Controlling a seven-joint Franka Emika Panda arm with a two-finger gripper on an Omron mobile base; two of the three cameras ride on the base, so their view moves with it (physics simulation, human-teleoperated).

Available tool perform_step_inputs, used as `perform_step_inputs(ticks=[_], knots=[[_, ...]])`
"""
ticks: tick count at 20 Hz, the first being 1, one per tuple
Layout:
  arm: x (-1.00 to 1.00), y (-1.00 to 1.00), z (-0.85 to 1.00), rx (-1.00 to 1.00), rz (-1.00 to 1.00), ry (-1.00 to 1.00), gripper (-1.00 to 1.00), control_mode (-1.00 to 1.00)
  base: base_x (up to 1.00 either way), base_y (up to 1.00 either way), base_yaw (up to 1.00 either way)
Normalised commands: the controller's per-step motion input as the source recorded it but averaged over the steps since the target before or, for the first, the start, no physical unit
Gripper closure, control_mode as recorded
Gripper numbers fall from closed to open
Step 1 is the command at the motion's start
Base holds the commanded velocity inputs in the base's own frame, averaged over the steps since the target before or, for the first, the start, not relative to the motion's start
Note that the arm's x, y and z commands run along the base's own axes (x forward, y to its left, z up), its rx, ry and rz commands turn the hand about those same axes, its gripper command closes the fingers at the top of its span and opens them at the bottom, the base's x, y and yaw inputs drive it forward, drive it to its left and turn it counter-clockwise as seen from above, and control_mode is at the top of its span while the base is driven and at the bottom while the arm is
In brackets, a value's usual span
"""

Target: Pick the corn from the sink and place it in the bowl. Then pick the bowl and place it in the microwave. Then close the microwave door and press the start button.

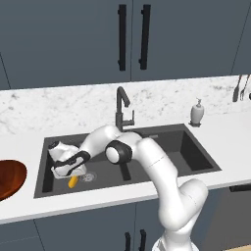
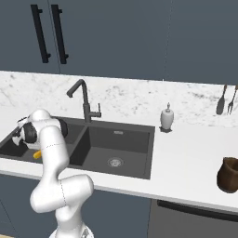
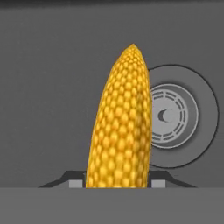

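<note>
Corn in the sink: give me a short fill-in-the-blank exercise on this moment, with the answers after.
1. The corn lies on the floor of the sink, in its ____ basin as the left base view shows it.
2. In the hand view, the round thing just beside the corn is the basin's ____.
3. The tool is down in the same basin, right over the ____.
4. The bowl stands on the counter and holds ____.

Answers: left; drain; corn; nothing

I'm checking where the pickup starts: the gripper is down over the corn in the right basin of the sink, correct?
Not quite: the gripper is over the corn in the left basin of the sink, beside its drain, as the left base view shows.
</note>
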Motion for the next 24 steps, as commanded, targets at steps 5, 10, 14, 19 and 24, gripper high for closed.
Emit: perform_step_inputs(ticks=[5,10,14,19,24], knots=[[-0.51,-0.04,0.93,0.17,-0.04,-0.29,1.00,-1.00,0.00,0.00,0.00],[-0.22,0.00,1.00,0.35,-0.01,-0.26,1.00,-1.00,0.00,0.00,0.00],[-0.32,0.00,1.00,0.40,-0.01,-0.26,1.00,-1.00,0.00,0.00,0.00],[-0.48,0.07,0.97,0.22,0.00,-0.33,1.00,-1.00,0.00,0.00,0.00],[-0.58,0.30,0.97,0.14,0.05,-0.17,1.00,-1.00,0.00,0.00,0.00]])
